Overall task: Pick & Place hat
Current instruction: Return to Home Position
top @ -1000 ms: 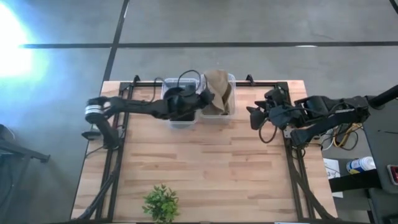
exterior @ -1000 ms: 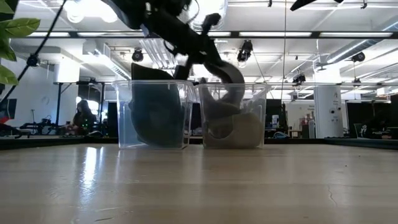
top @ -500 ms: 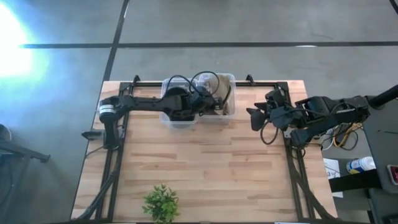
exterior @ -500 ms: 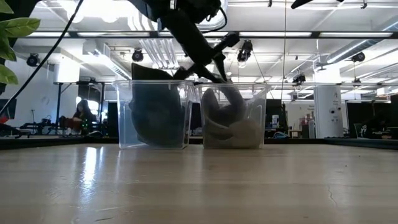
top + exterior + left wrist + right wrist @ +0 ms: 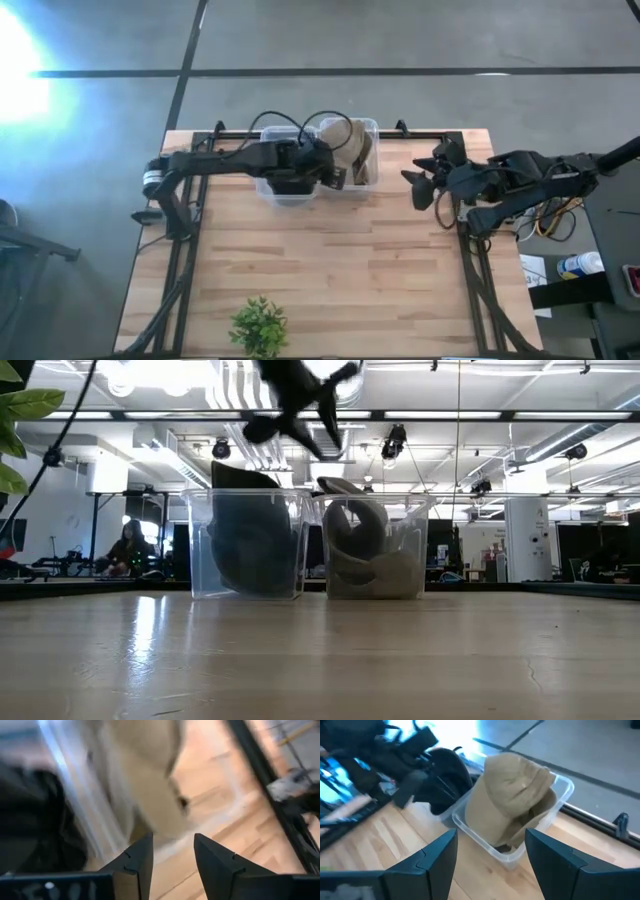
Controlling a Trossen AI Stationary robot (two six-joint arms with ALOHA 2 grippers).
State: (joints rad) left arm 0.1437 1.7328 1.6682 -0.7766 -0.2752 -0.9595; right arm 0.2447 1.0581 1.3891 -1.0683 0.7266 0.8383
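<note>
Well, two clear plastic tubs stand side by side at the far edge of the pale plank worktop (image 5: 330, 270). The left bin (image 5: 200, 560) holds a soft, rounded black cap (image 5: 245, 545). The right bin (image 5: 565, 787) holds a domed, crumpled tan cap (image 5: 512, 800). Above them the left claw (image 5: 172, 837) hangs spread and empty. The right claw (image 5: 491, 834), also spread, waits by the worktop's right edge.

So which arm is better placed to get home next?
Probably right: the right arm's fingers sit open near the wooden table's right edge, away from the two transparent plastic bins, while the left arm's fingers hover open above them.
</note>
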